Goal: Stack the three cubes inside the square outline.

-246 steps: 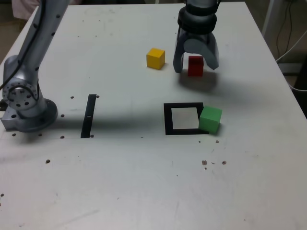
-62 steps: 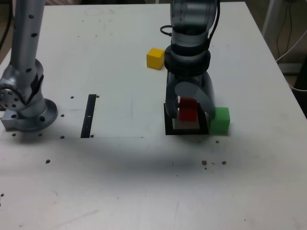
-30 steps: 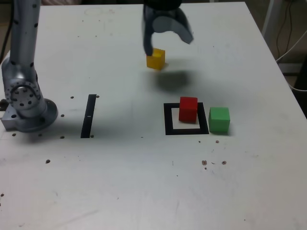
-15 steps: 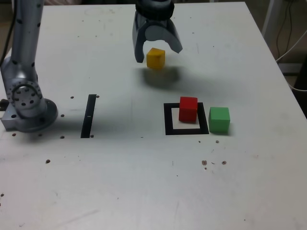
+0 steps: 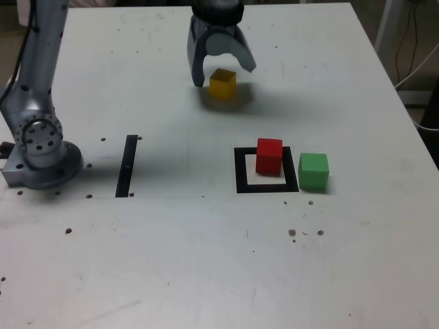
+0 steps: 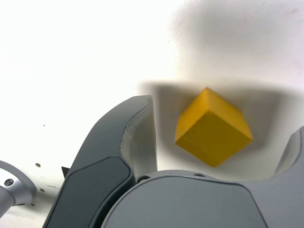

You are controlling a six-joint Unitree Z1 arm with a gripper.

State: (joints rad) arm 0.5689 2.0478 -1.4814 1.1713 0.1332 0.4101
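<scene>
Yellow cube sits far from the outline, where red rests; green beside it. My gripper straddles yellow, spread wide. Wrist view: cube seems rotated, so I'd square up before closing

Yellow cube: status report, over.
Gripper open, straddling yellow cube, not closed on it. Red cube sits in the square outline; green cube beside it, outside. Nothing in the way.
</scene>
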